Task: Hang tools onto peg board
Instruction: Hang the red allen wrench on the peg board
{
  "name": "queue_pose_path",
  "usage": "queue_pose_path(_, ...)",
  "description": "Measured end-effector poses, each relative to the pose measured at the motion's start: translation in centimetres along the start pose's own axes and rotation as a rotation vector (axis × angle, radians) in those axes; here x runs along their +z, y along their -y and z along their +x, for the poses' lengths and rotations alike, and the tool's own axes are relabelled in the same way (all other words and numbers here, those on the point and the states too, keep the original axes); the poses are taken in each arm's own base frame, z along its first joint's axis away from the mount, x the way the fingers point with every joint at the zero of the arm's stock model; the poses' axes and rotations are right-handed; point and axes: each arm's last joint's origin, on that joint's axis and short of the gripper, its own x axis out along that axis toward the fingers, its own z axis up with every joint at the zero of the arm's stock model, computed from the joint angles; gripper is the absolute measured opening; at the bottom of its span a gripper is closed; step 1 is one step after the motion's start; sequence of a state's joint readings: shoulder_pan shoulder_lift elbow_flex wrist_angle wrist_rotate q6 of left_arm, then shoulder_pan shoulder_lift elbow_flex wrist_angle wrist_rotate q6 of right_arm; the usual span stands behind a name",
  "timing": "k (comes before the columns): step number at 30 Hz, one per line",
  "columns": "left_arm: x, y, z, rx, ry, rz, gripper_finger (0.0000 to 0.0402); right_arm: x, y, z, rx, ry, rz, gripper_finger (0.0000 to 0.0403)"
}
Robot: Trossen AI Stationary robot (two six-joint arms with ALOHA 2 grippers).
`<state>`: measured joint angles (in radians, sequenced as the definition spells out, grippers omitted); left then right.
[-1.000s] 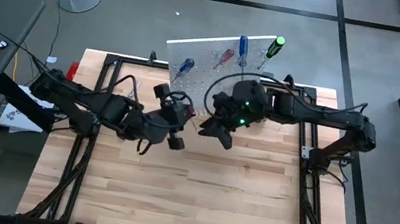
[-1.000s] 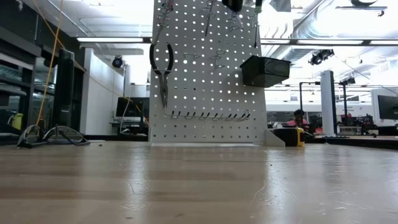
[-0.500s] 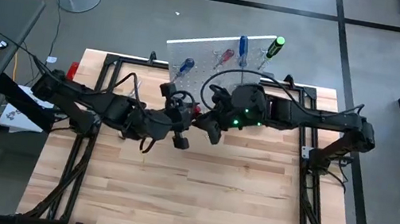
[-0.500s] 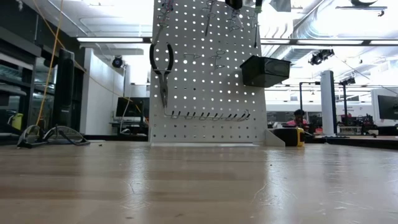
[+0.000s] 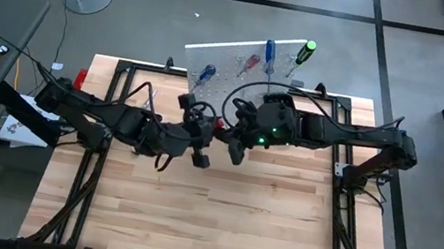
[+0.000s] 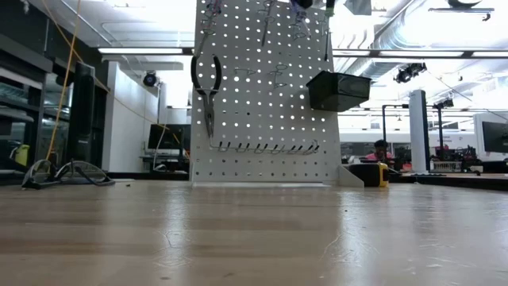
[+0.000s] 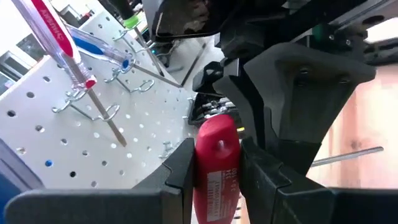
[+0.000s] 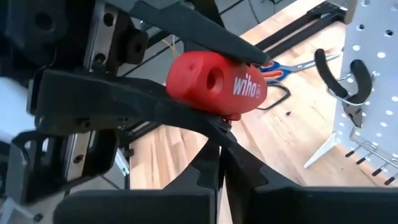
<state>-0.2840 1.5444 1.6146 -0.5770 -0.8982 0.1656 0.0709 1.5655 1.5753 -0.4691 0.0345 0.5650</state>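
White "wiha" lettering is showing on the red screwdriver handle; its white label is reading too small.

Right claw moved in toward left claw, now closed beneath red-handled screwdriver

I counted one peg board and one black bin. From above, four screwdrivers showed on it: two blue-handled screwdrivers, one slim red screwdriver and one green-and-black screwdriver. A fifth, the fat red-handled screwdriver, made five in all. I saw one pair of pliers, one pair of scissors, one yellow tape measure, two arms, left arm and right arm, and one person.
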Motion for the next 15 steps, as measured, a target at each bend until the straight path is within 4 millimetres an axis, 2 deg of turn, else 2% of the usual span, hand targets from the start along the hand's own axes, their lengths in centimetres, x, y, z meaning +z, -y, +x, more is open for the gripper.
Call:
queue_pose_path(3,0.0,0.1,-0.1,-0.014,0.005,-0.063,0.0099,-0.1,-0.1,-0.6,0.017,-0.030,-0.017,0.0002)
queue_pose_path(7,0.1,0.0,-0.5,-0.094,0.015,-0.161,0.0183,-0.4,0.0,-2.0,0.025,-0.090,-0.054,0.0001)
queue_pose_path(10,0.0,-0.3,-0.7,-0.110,0.008,-0.222,0.0227,-0.7,0.4,-3.2,0.016,-0.165,-0.061,0.0001)
queue_pose_path(15,-0.3,-0.9,-1.3,-0.121,-0.016,-0.279,0.0252,-1.4,0.7,-4.2,-0.011,-0.246,-0.070,0.0000)
